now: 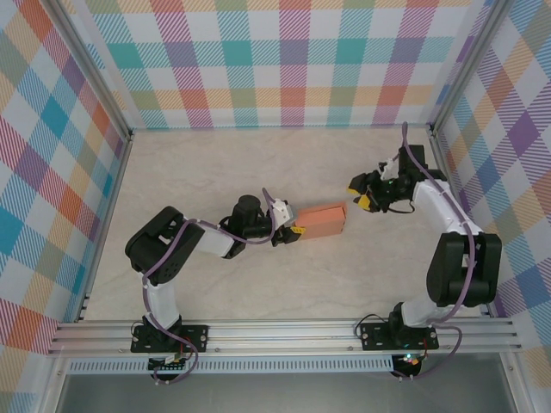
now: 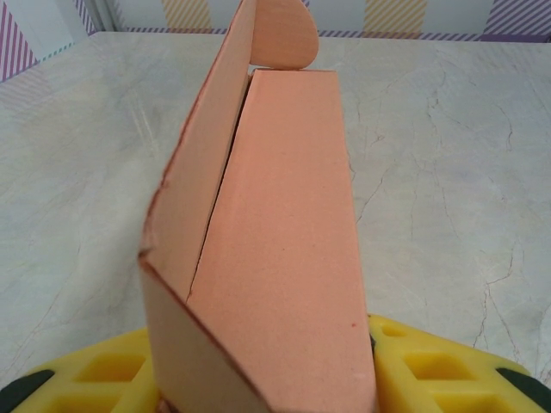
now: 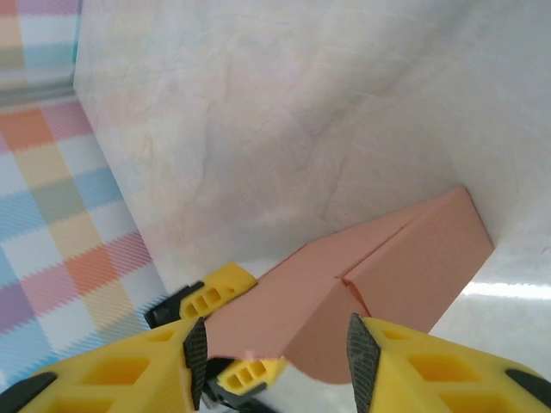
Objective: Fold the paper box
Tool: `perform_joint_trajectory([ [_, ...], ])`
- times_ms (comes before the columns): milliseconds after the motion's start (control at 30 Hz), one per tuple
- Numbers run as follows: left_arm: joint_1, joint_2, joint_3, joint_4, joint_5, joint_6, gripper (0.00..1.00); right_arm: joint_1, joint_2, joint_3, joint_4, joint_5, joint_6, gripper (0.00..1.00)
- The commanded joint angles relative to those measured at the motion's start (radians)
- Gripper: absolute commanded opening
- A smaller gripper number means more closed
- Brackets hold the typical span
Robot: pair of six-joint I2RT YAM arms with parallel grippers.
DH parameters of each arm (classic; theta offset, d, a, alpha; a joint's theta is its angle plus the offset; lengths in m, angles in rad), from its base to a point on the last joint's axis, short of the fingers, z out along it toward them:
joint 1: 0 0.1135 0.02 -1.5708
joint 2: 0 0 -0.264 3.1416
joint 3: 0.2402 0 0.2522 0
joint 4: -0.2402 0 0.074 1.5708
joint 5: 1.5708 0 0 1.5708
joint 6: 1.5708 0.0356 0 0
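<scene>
Salmon-orange paper box (image 1: pixel 320 221) at mid table (image 1: pixel 215 163), one long side flap standing up. L gripper (image 1: pixel 295 231) clamps box's left end. R gripper (image 1: pixel 366 200) just beside right end, jaws apart, holding nothing.

Paper box (image 1: pixel 320 220) is lying mid surface (image 1: pixel 258 163), between both arms. Left end effector (image 1: pixel 293 232) is sitting at its left end, touching it. Right end effector (image 1: pixel 362 200) is sitting just beside its right end.
</scene>
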Motion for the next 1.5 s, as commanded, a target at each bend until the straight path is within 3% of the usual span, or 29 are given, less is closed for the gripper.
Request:
perform_joint_trajectory([
  [0,-0.007,-0.015,0.004,-0.055,-0.001,0.034,0.46,0.004,0.048,0.036,-0.066,0.043,0.181,0.52],
  [267,-0.007,-0.023,0.016,-0.104,0.001,0.060,0.46,0.039,0.116,0.071,-0.133,-0.063,0.214,0.53],
  [467,-0.007,-0.020,0.023,-0.112,-0.013,0.061,0.46,0.063,0.139,0.144,-0.239,-0.029,0.127,0.47],
  [633,-0.007,-0.017,0.031,-0.119,-0.021,0.060,0.45,0.064,0.149,0.164,-0.297,0.016,0.070,0.46],
  [800,-0.007,-0.016,0.033,-0.120,-0.028,0.054,0.45,0.063,0.133,0.216,-0.377,0.167,-0.010,0.53],
  [1000,-0.007,-0.015,0.004,-0.035,-0.052,-0.011,0.45,0.064,0.009,0.187,-0.306,0.274,-0.160,0.55],
  [1133,-0.007,-0.018,0.001,-0.034,-0.060,-0.022,0.45,0.128,-0.130,0.082,-0.199,0.389,-0.299,0.55],
  [1233,-0.007,-0.017,-0.002,-0.006,-0.060,-0.051,0.45,0.283,-0.350,-0.196,0.102,0.486,-0.487,0.55],
  [1333,-0.010,-0.020,-0.004,0.019,-0.061,-0.094,0.45,0.397,-0.583,-0.467,0.420,0.526,-0.567,0.55],
  [1467,-0.048,-0.045,-0.024,0.030,-0.091,-0.104,0.45,0.481,-0.723,-0.652,0.678,0.556,-0.704,0.58],
])
